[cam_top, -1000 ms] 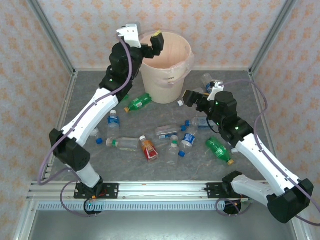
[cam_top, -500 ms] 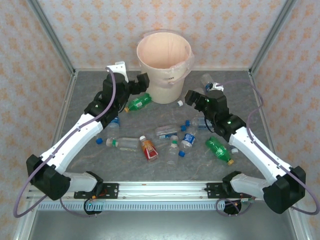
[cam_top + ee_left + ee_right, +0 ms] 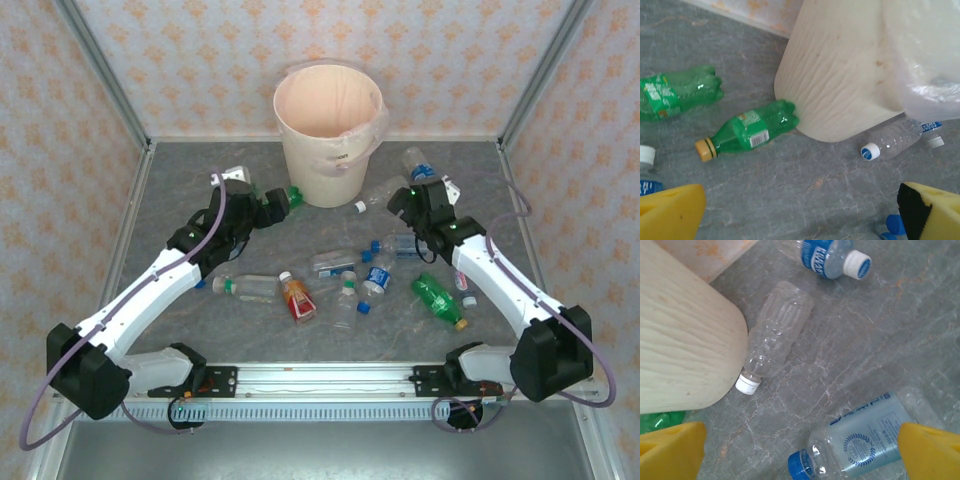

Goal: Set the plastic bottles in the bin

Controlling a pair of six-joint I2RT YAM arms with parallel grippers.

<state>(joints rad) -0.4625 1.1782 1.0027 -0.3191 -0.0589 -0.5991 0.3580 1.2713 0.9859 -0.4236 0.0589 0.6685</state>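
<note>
Plastic bottles [image 3: 335,263] lie on their sides over the grey worktop [image 3: 250,330], all of them in front of the bin [image 3: 322,160] or beside its foot. Well in front of the bin is a loose group of clear ones with a red-orange bottle [image 3: 298,297] among them. They look empty, so I judge them light, thin-walled and easy to dent. They are also smooth and round, and likely to roll or slip out of a hard pinch. The best hold is probably across the middle of the body, at the label or ribs, rather than on the cap or tapering neck. The left gripper [image 3: 800,215] hangs low to the front-left of the bin, its yellow fingers [image 3: 670,210] spread wide, grasping nothing and touching nothing. Ahead of it a green bottle [image 3: 752,131] lies with its base against the bin's foot and its yellow cap pointing away. The right gripper [image 3: 800,452], front-right of the bin, is likewise spread wide and empty. A labelled bottle [image 3: 860,440] with a blue cap lies under it, near one finger, though contact cannot be told. Beyond that, a clear bottle [image 3: 775,335] rests with its white cap at the bin's wall. The bin stands farthest back, tall and wide-mouthed, so each bottle must be lifted well above its rim.
</note>
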